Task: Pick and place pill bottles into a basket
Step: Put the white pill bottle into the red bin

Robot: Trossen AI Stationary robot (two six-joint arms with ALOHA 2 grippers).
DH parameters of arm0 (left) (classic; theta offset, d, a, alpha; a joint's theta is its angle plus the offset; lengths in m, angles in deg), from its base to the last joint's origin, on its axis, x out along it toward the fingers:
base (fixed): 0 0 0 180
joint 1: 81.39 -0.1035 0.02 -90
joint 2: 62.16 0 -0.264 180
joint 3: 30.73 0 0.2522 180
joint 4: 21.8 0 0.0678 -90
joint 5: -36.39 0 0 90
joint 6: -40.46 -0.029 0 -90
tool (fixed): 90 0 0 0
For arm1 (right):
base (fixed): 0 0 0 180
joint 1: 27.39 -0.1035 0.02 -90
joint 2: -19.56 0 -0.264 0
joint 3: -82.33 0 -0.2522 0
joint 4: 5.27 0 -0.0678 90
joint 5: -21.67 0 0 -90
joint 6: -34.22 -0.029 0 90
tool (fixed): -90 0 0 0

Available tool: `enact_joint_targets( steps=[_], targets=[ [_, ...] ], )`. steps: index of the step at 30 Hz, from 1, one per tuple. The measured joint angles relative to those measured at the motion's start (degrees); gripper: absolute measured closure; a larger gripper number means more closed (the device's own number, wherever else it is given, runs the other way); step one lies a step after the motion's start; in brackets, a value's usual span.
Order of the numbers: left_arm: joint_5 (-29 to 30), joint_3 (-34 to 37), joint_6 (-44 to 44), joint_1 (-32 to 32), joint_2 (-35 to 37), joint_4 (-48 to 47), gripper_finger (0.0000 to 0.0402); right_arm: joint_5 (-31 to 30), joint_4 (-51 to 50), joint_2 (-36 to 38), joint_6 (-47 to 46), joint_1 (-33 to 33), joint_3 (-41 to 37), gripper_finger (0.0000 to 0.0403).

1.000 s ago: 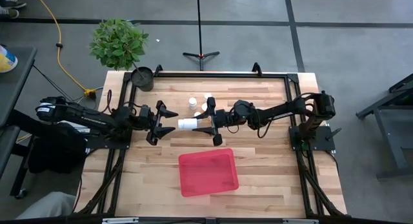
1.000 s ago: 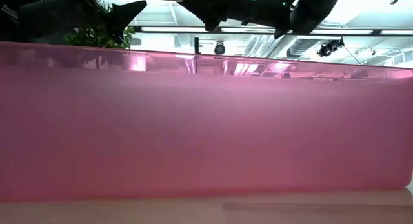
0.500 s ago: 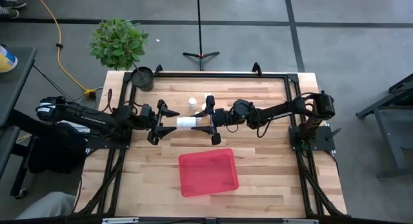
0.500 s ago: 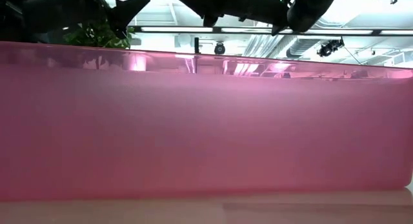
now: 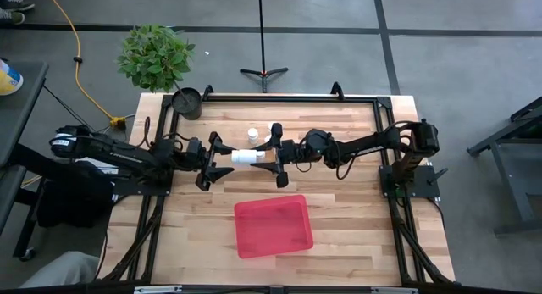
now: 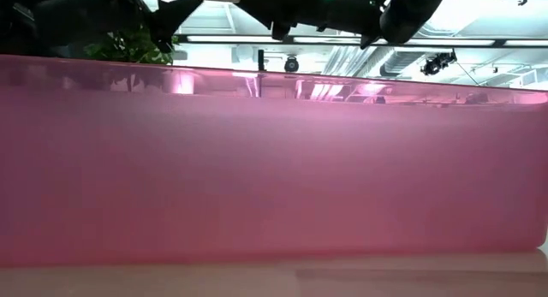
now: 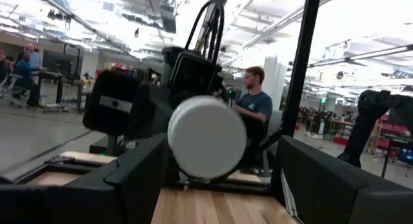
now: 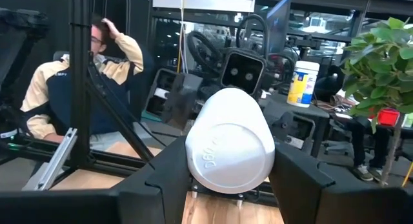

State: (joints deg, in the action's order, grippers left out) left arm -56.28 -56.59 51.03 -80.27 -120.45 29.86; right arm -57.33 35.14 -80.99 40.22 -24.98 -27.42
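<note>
The basket holds no bottles; the right tool holds one bottle up mid-desk, the left, spread, faces it.

- In your low view the basket wall fills nearly the whole picture, hiding the table and every bottle behind it.
- From above, the standing bottles at 12 o'clock of the held one are too small to count surely.
- Your left wrist view blurs the bottle cap, with the body hidden behind.
</note>
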Motion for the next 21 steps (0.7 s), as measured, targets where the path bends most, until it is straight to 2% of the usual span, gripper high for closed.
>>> enact_joint_targets(
  steps=[11,21],
  targets=[
    [-1.0,-6.7,-2.4,0.0,-9.4,1.0,0.0073,0.1,-0.5,0.0,-0.6,-0.1,0.0,0.0229],
    [-0.9,-6.9,-3.0,0.0,-9.7,0.7,0.0073,0.2,-2.5,0.2,-1.0,-0.2,0.0,0.0229]
  ],
)
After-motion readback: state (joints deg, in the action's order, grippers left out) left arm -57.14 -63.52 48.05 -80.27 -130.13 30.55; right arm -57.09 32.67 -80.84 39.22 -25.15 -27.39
